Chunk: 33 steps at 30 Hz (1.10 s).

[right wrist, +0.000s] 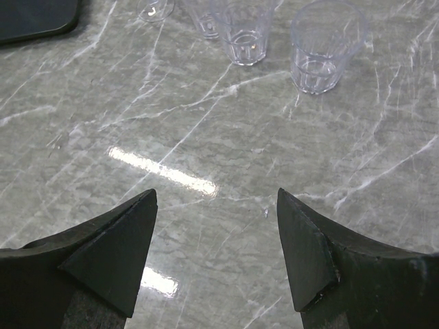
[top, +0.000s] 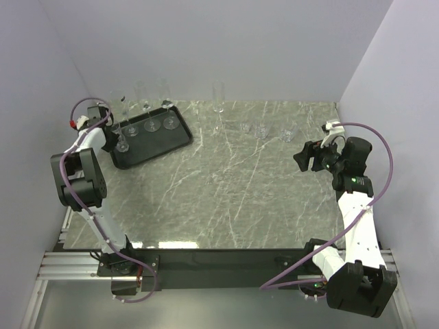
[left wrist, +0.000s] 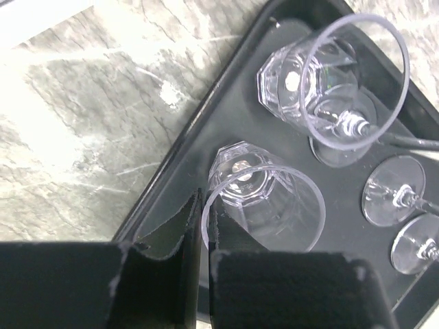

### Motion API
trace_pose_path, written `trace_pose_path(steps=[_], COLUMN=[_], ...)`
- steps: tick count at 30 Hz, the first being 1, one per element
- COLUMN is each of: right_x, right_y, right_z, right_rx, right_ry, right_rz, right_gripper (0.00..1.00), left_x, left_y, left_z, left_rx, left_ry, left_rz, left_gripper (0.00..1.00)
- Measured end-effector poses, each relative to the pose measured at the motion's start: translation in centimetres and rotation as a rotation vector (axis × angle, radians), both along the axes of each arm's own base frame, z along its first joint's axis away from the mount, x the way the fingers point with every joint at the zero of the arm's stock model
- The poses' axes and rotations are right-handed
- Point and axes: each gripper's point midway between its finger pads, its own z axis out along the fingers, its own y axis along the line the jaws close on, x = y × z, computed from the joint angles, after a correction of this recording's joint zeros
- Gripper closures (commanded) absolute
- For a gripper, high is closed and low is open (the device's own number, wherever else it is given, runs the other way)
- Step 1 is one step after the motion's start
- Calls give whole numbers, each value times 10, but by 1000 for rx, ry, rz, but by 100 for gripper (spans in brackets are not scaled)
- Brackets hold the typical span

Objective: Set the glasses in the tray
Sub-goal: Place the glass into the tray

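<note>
The black tray [top: 147,149] lies at the far left with several clear glasses in it, among them stemmed ones [top: 151,126]. My left gripper [top: 111,129] is over the tray's left end. In the left wrist view it [left wrist: 204,200] is shut on the rim of a faceted glass [left wrist: 264,199] inside the tray [left wrist: 226,103]; I cannot tell whether its base touches. A second faceted glass [left wrist: 309,75] and stem bases [left wrist: 392,190] stand beside it. My right gripper [top: 300,155] is open and empty [right wrist: 216,199] above bare marble. Ahead of it are short tumblers [right wrist: 324,44].
On the table stand a tall flute [top: 218,104] and three tumblers [top: 260,129] in a row at the back centre-right. A tray corner shows in the right wrist view [right wrist: 34,17]. Grey walls close in the back and both sides.
</note>
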Motion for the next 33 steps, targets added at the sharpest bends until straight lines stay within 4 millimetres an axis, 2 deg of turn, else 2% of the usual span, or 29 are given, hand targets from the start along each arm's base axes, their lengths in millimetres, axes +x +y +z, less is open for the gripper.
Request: trace_pose_path(steps=[15, 20, 28, 32, 33], right_x=[0, 0, 0, 0, 0], right_y=[0, 0, 0, 0, 0], right_z=[0, 0, 0, 0, 0], right_rx=[-2, -2, -2, -2, -2], right_ry=[0, 0, -1, -1, -1], right_rz=[1, 1, 1, 1, 1], right_gripper=[23, 23, 23, 23, 23], left_x=[4, 4, 4, 5, 5], left_y=[19, 21, 22, 21, 21], left_z=[2, 4, 5, 7, 9], left_rx=[59, 69, 75, 75, 76], left_ry=[50, 60, 62, 57, 52], left_rz=[27, 25, 16, 7, 4], left_gripper=[85, 78, 75, 71, 67])
